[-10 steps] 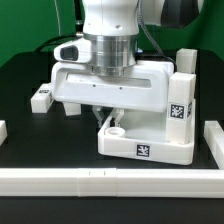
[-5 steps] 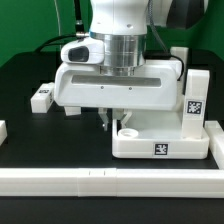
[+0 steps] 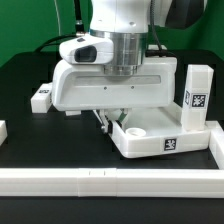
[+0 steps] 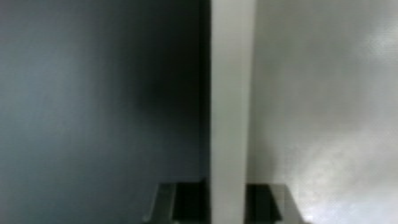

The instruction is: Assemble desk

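The white tray-like tabletop [image 3: 160, 142] lies on the black table towards the exterior view's right, with a round socket showing in its near corner. One white tagged leg [image 3: 194, 95] stands upright at its near right corner. My gripper [image 3: 108, 119] is down at the tabletop's left wall. In the wrist view the white rim wall [image 4: 233, 90] runs straight between the two dark fingers [image 4: 187, 203], and the gripper [image 4: 228, 206] is shut on it. A loose white leg [image 3: 41, 97] lies at the left, and another [image 3: 72, 111] lies partly behind my hand.
A long white border rail [image 3: 100, 181] runs along the front of the table and turns up at the right [image 3: 215, 138], close to the tabletop. Another white piece [image 3: 2, 130] shows at the left edge. My wide hand hides the table's middle.
The tabletop, with its upright leg, has turned and slid a little towards the exterior view's right, with my gripper turning along with it. The loose legs at the left have not moved.
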Controlling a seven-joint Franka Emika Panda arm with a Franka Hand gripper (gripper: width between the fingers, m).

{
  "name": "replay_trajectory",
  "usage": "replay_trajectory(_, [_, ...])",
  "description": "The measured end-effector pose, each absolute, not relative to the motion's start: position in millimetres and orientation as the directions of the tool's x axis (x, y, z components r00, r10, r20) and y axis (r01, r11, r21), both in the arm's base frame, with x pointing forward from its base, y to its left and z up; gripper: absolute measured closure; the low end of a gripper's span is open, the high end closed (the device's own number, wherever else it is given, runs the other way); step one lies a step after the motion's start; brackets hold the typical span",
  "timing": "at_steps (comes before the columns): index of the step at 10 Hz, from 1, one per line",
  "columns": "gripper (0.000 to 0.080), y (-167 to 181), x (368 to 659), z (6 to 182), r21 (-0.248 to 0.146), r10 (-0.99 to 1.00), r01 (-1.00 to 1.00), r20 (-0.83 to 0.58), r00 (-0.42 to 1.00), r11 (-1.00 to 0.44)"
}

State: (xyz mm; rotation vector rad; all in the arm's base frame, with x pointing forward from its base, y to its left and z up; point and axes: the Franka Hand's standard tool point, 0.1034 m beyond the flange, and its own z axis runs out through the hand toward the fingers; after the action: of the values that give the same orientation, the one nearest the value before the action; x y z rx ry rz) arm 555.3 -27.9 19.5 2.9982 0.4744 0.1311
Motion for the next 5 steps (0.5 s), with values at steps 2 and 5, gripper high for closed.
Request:
replay_trajectory(2, [0.0737,-28.6,565.1,21.3,0.14,0.421,0.41,0.062,0.905,-0.901])
replay_trajectory(5, [0.0737,-30.3,568.0,23.9,0.157,0.549,0.537,0.044,0.834,-0.829])
